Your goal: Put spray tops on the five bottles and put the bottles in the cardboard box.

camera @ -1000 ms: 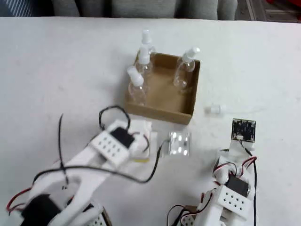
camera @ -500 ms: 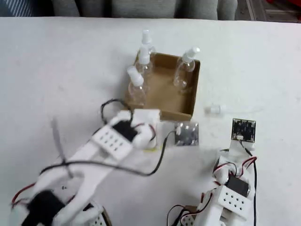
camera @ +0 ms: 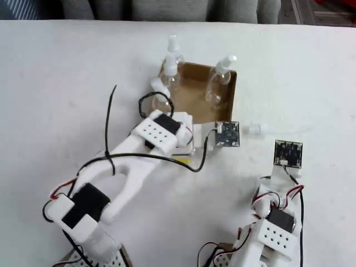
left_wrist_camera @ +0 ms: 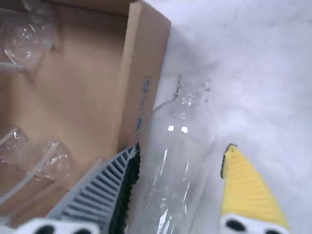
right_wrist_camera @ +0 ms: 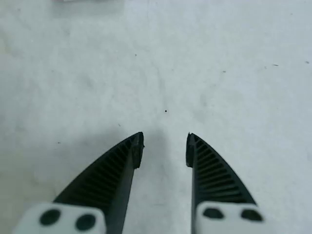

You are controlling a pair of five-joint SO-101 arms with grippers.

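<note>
A clear bottle (left_wrist_camera: 178, 146) with an open neck and no spray top lies between the fingers of my left gripper (left_wrist_camera: 181, 147), which is open around it just outside the cardboard box (left_wrist_camera: 134, 73). In the high view the left arm (camera: 164, 130) covers the box's (camera: 231, 100) near wall and hides this bottle. Several bottles with white spray tops stand at the box, one at its right (camera: 218, 83), others at its left (camera: 168, 72). A loose spray top (camera: 254, 129) lies on the table right of the box. My right gripper (right_wrist_camera: 164, 139) hangs open over bare table.
The right arm (camera: 272, 225) sits at the front right with its camera board (camera: 288, 153) ahead of it. A black cable (camera: 108, 119) loops up from the left arm. The white table (camera: 67, 72) stretches left and behind the box.
The left arm has moved a short way forward and to the right, up to the box's near wall. The right arm has not moved.
</note>
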